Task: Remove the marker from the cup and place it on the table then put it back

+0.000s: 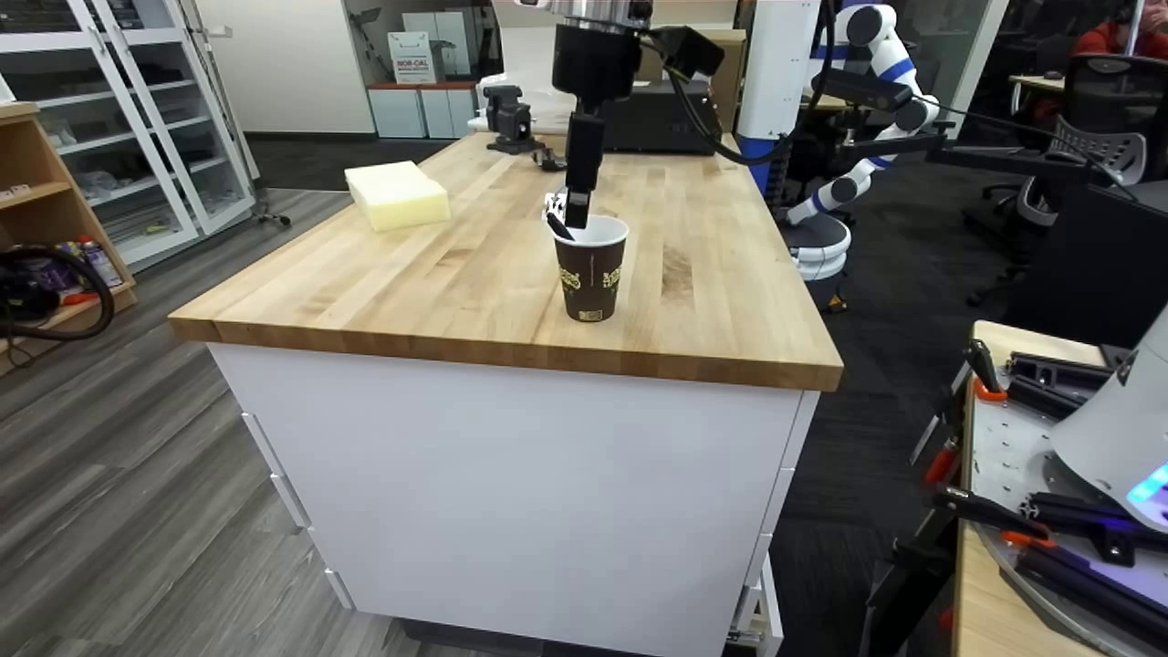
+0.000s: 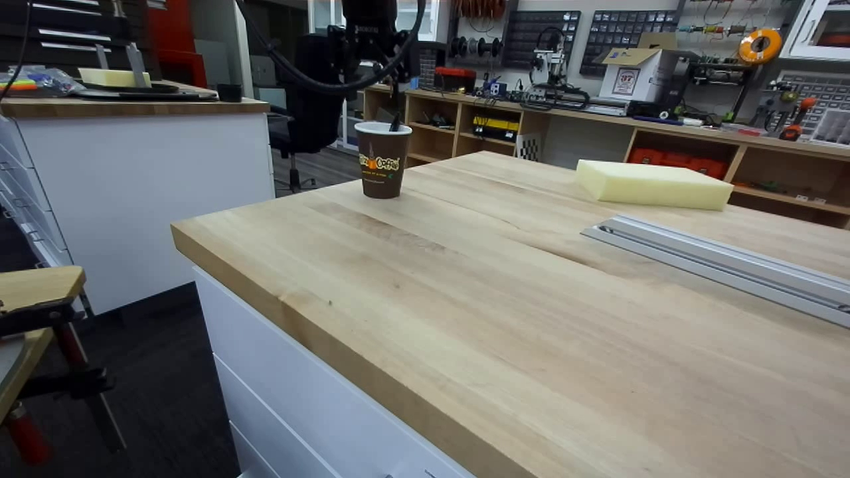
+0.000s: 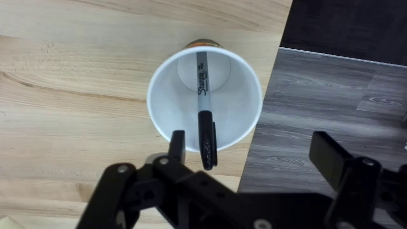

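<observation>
The cup (image 1: 591, 283) stands upright on the table (image 1: 411, 301) near its edge; it also shows in an exterior view (image 2: 381, 166). The marker (image 3: 203, 92) leans inside the cup (image 3: 237, 111) in the wrist view, its grey end at the bottom and its black cap over the rim. The cap also shows in both exterior views (image 1: 558, 226) (image 2: 396, 122). My gripper (image 3: 248, 136) is open and empty, pointing down at the cup's rim. The marker cap is between the fingers, much closer to the left finger in the wrist view and apart from it.
A pale yellow block (image 1: 399, 196) lies on the table (image 2: 425, 285); it also shows in an exterior view (image 2: 654, 186). A metal rail (image 2: 724, 265) lies on the table. A dark vise-like object (image 1: 511, 119) stands at the table's far end.
</observation>
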Controlling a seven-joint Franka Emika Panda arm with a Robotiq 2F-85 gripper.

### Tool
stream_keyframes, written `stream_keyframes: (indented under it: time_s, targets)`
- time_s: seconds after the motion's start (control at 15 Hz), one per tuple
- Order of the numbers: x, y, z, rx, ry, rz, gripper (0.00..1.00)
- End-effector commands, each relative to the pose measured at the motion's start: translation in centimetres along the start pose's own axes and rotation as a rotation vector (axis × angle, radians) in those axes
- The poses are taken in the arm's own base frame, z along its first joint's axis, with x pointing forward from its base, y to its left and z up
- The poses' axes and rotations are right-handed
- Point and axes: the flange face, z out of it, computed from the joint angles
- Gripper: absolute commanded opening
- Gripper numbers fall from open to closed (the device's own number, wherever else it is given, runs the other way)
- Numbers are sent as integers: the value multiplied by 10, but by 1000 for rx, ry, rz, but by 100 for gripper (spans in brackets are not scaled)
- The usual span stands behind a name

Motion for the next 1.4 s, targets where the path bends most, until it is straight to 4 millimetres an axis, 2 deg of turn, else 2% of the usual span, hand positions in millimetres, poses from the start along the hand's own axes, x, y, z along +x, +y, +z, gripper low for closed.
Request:
stream_keyframes:
  time_s: [0.0,0.13,0.2,0.33,0.93,1.0,1.07,1.13,1.33]
  targets:
    - [12,-8,4,12,25,-57,98]
    - [14,-12,8,9,29,-84,100]
    - [15,-13,10,11,33,-98,74]
    - [15,-12,13,11,38,-111,67]
    - [13,-1,14,-2,53,-125,7]
    - [13,0,14,-12,52,-122,51]
    - [13,1,13,-15,53,-124,47]
    - [13,2,11,-18,51,-126,48]
    - [15,4,8,-27,55,-121,66]
